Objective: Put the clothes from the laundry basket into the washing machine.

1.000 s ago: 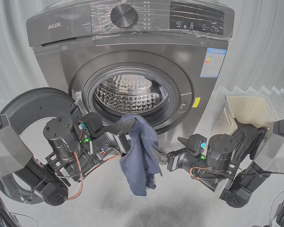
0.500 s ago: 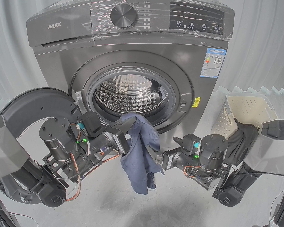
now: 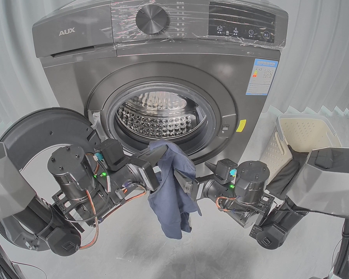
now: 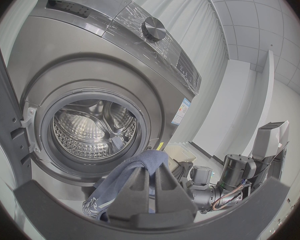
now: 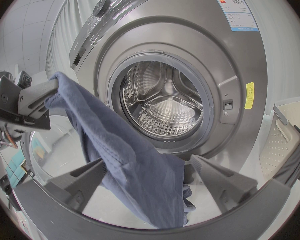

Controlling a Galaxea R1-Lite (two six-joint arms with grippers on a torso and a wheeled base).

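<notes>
The left arm is bent low in front of the washing machine [image 3: 159, 59], and the left gripper [image 3: 161, 151] sits just below the machine's round hole. Its two fingers [image 4: 136, 187] are pressed tight together on the top of the blue cloth [image 3: 170, 190]. The cloth hangs down from them, soft and floppy, just outside the hole and over its bottom edge. The right arm comes in low from the other side. The right gripper [image 5: 147, 160] is spread wide, and the blue cloth hangs in the gap between its two fingers [image 5: 223, 180]. I cannot tell if either of those fingers touches the cloth. The drum [image 3: 159, 113] inside the hole is shiny and full of little dots. The round door [image 3: 42, 132] is swung wide open on the robot's left side, behind the left arm. On the right side, the white laundry basket [image 3: 310, 132] stands on the floor close to the machine. A dark cloth [image 3: 289, 175] hangs over its rim, partly hidden by the right arm. The machine is grey, with a big round knob [image 3: 151, 19] near the top and clear plastic wrap over the panel. A blue sticker [image 3: 261, 76] and a small yellow sticker [image 3: 241, 125] are on its front. The floor [image 3: 221, 248] is pale grey and smooth, and a light curtain [image 3: 325, 51] hangs behind the machine
</notes>
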